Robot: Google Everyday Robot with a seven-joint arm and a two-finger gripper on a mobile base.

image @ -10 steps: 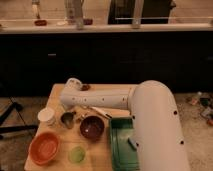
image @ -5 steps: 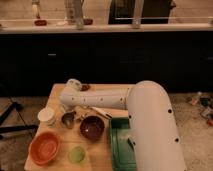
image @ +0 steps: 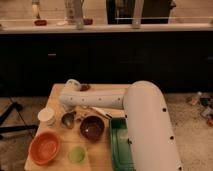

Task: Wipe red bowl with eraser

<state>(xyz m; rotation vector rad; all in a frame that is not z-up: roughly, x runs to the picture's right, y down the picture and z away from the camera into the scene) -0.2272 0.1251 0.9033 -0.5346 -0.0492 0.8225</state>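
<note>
Just left of red bowl (image: 92, 127), gripper (image: 68, 119), grip unclear, maybe holding eraser: shift over bowl, lower gently, rub inside.

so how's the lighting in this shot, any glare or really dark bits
Camera view: dim, warm light; the white arm is the brightest thing, with no hard glare; the cabinets behind the table go almost black; the gripper, below the arm between the white cup and the dark red bowl, sits in shade.
</note>
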